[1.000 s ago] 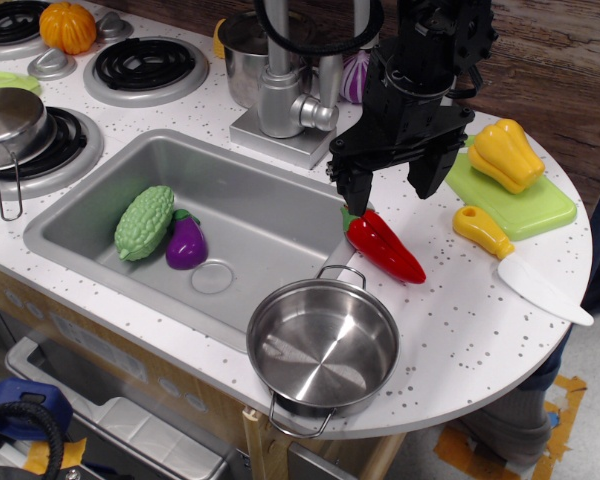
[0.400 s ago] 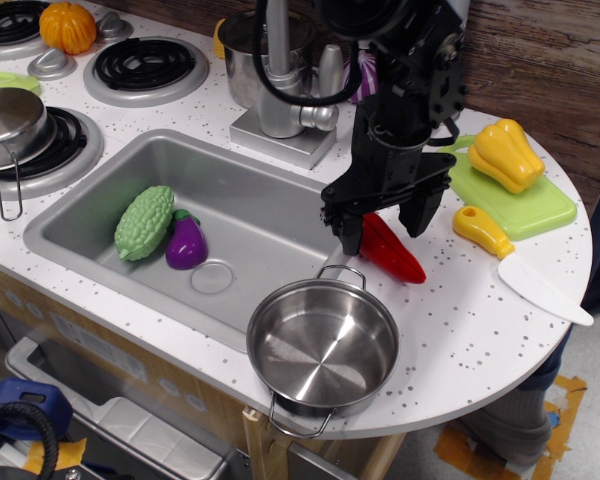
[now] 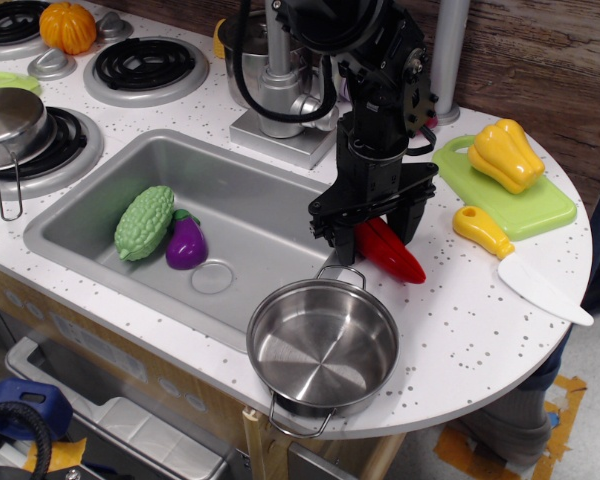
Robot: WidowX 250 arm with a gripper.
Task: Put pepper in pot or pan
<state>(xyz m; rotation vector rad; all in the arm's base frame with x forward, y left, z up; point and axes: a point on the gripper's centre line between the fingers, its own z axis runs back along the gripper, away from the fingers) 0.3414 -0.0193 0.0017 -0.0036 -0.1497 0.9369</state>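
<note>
End effector (image 3: 369, 226) low over pepper (image 3: 392, 252), fingers spread wide and straddling its stem end for a pinch, nothing grasped yet; pepper lies on desk (image 3: 460, 330) just beside pan (image 3: 323, 345), its target.

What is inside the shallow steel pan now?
The pan holds nothing; only its shiny bare bottom shows. The red pepper lies on the counter beside it, its stem end covered by the gripper.

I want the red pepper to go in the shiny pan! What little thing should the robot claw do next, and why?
Probably close its fingers. The black gripper is down over the stem end of the glossy red chili-shaped pepper, one finger on each side, jaws open. The pepper lies on the speckled white counter, beside the shallow round steel pan, which holds nothing yet.
</note>
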